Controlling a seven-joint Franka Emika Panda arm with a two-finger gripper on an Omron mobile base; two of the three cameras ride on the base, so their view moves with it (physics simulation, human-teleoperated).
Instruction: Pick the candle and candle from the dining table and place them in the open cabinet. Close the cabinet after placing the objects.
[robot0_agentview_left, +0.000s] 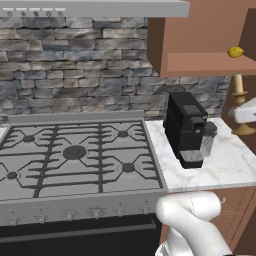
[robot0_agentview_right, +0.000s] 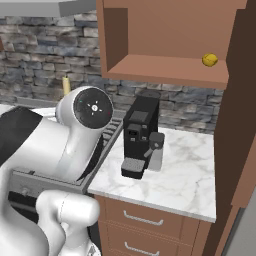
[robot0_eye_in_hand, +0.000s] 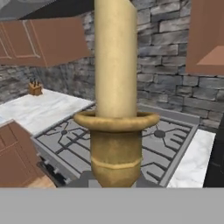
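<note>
Carrying the tall candle (robot0_eye_in_hand: 116, 65) on its brass candlestick (robot0_eye_in_hand: 115, 148), the gripper is closed on the candlestick; in the left base view the candle (robot0_agentview_left: 238, 82) hangs at the right edge of the marble counter (robot0_agentview_left: 225, 165), just below the cabinet (robot0_agentview_left: 200, 62) shelf. A small yellow object (robot0_agentview_right: 209, 60), probably a lemon, already rests at the shelf's right end. Transport is the step in hand. The next move calls for lifting above the shelf lip, setting the candlestick upright inside, then shutting the door.
</note>
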